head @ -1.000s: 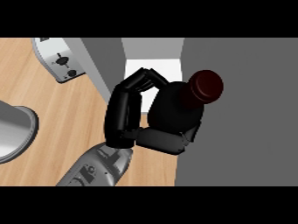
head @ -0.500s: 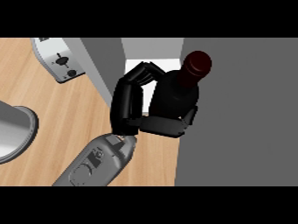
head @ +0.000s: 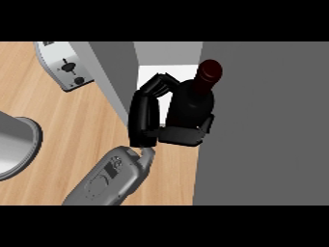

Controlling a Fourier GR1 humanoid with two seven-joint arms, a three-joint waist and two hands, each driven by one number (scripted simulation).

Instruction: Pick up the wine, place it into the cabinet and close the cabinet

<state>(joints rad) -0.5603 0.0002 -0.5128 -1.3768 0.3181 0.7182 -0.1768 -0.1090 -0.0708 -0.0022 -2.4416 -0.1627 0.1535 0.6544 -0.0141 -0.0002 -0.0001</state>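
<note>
A dark wine bottle [head: 192, 103] with a dark red cap stands slightly tilted at the mouth of the grey cabinet [head: 274, 125], in front of its pale inside [head: 163, 68]. My left hand [head: 144, 120] is shut on the bottle from its left. The fingers curl round the far side and the thumb lies across the near side at the base. The grey forearm [head: 110, 178] comes in from the lower edge. The lower part of the bottle is hidden by the hand. My right hand does not show.
A grey panel [head: 117, 79], which looks like the open cabinet door, stands edge-on just left of the hand. A silver toaster [head: 65, 67] sits at the back left of the wooden counter [head: 74, 125]. A large round grey vessel [head: 6, 144] is at the left edge.
The left hand has carried the bottle away from me and slightly left, further into the cabinet's opening. The forearm has followed.
</note>
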